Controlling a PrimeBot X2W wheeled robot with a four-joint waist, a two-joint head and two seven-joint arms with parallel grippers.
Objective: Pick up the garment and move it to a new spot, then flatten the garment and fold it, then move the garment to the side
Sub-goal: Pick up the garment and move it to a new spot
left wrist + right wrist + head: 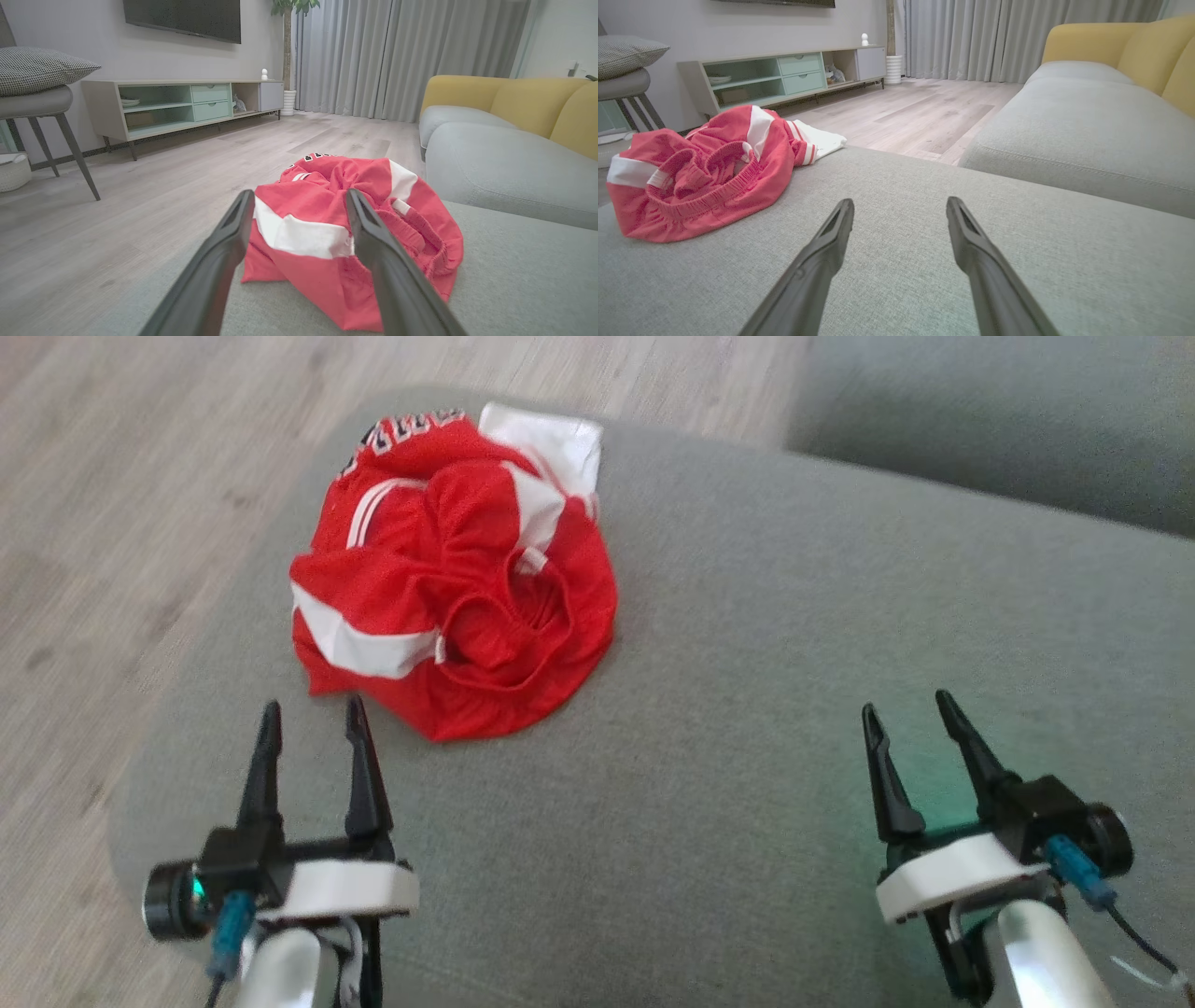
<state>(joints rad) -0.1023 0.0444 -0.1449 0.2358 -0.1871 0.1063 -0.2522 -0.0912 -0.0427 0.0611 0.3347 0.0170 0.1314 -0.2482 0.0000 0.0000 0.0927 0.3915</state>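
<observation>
Grey cushion (747, 663) is bearing the crumpled garment (448, 607); left gripper (313, 721) and right gripper (910, 709) are hovering agape, empty; every step is pending.

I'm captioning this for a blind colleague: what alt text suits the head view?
A crumpled red and white garment lies on a grey cushion, wood floor beyond. The open left gripper points at the garment's near edge; the open right gripper is over bare cushion.
</observation>
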